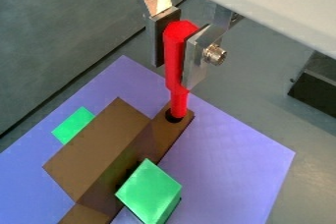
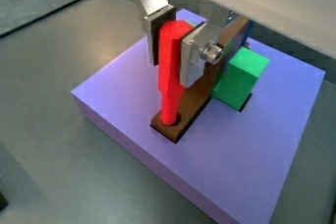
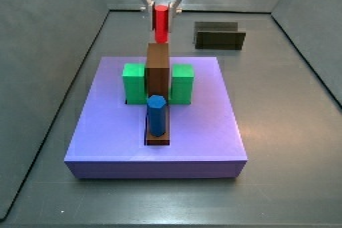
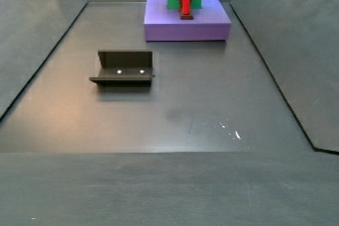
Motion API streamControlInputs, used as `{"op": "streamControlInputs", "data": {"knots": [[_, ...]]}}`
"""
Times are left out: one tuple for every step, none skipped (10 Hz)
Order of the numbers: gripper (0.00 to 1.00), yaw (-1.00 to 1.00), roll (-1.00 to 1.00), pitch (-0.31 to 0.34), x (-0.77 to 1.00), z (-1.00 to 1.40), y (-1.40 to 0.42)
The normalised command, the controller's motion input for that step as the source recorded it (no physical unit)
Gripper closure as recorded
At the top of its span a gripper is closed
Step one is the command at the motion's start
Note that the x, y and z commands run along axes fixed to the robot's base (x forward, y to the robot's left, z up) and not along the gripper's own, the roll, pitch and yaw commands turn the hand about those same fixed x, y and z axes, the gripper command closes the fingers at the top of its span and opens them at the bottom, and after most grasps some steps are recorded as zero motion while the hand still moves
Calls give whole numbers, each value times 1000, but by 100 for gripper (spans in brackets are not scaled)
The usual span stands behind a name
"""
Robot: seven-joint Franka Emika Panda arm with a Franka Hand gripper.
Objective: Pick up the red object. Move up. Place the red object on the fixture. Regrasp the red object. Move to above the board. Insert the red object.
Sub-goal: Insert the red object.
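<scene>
Fixture point(image 4: 123, 68) sat empty near the camera in a side view, board point(image 4: 205, 27) well beyond it toward 1 o'clock. On the board, blue peg point(image 3: 156, 115) stood nearest, brown block point(image 3: 158, 68) behind it between green blocks point(image 3: 135, 82). Fingers point(image 1: 188, 51) were clamped on the upper end of the red peg point(image 1: 176, 71), held upright. Its tip sat at or just inside a hole in the brown strip point(image 1: 112, 154). High grip left the lower shaft free to go in. Judged insertion stage, seating unfinished.
</scene>
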Motion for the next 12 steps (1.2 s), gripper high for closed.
{"op": "streamControlInputs", "data": {"knots": [[100, -3, 0, -96, -114, -160, -66], [100, 0, 0, -101, -17, -123, -123], [100, 0, 0, -96, 0, -160, -51], [100, 0, 0, -101, 0, -223, 0], [100, 0, 0, -106, -6, -280, 60], [100, 0, 13, -91, 0, -211, 169], [100, 0, 50, -69, 0, -220, 223], [100, 0, 151, -59, 0, -394, 0], [100, 0, 149, -46, -51, -537, 0], [100, 0, 151, -6, 0, -534, -131], [100, 0, 154, -10, 0, -491, -197], [100, 0, 141, -10, 0, -517, -174]]}}
